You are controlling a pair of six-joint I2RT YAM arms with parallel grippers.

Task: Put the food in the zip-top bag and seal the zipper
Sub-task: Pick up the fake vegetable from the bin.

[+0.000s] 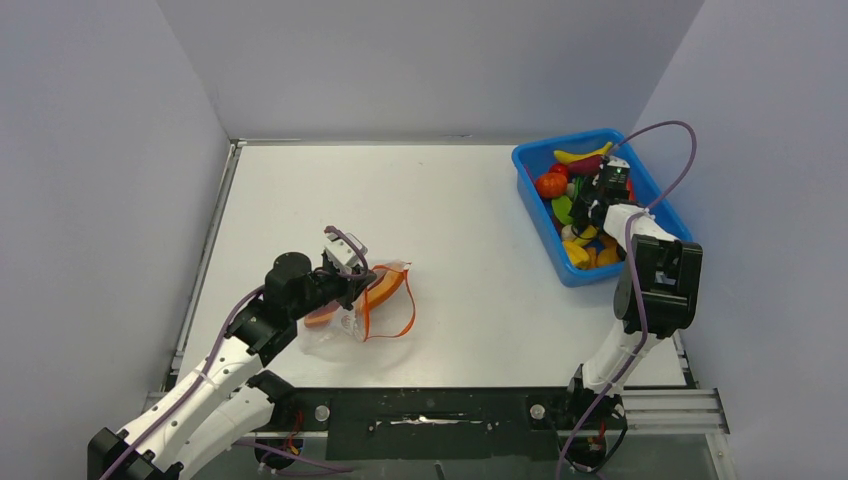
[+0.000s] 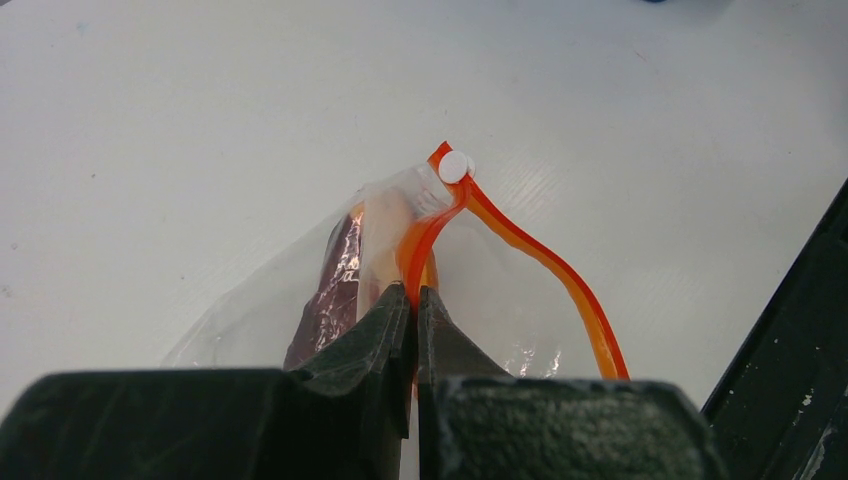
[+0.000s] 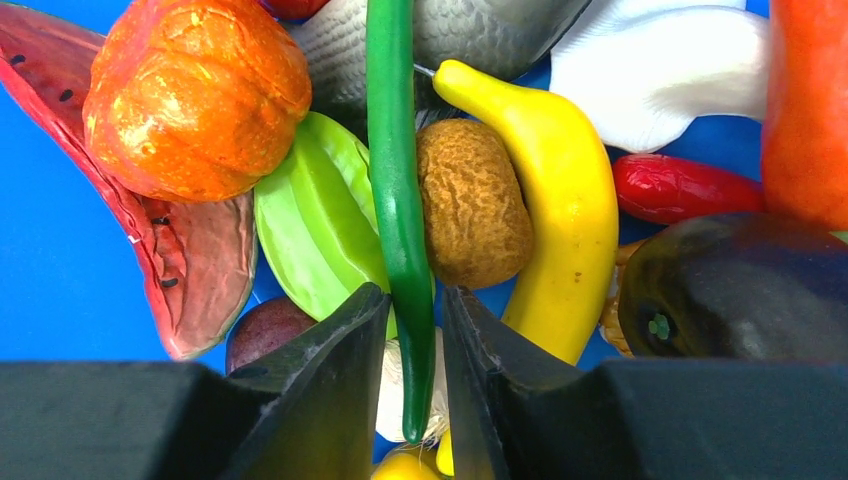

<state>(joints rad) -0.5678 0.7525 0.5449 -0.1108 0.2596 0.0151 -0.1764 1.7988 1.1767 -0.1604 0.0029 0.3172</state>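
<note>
The left gripper [image 2: 413, 295] is squeezing its two fingers tight on the mouth edge of the zip-top bag [image 2: 250, 310], right where the red-orange zipper [image 2: 540, 260] is running in between them; the bag is held up over the white table [image 1: 480, 290] at the near left, just in front of the left arm; the zipper is standing open in a loop, and a small white slider [image 2: 455, 166] is sitting at its far end; a dark red piece of food [image 2: 325, 300] is lying inside the clear bag; the right gripper [image 3: 412, 292] is reaching down into the blue tray [image 1: 533, 205] at the far right of the table; its fingers are sitting on both sides of a long green pod [image 3: 395, 150], very close to it, but I cannot tell if they are pressing it; a yellow banana [image 3: 560, 200], a brown lumpy piece [image 3: 470, 205] and an orange bumpy fruit [image 3: 195, 95] are lying near the pod in the tray.
</note>
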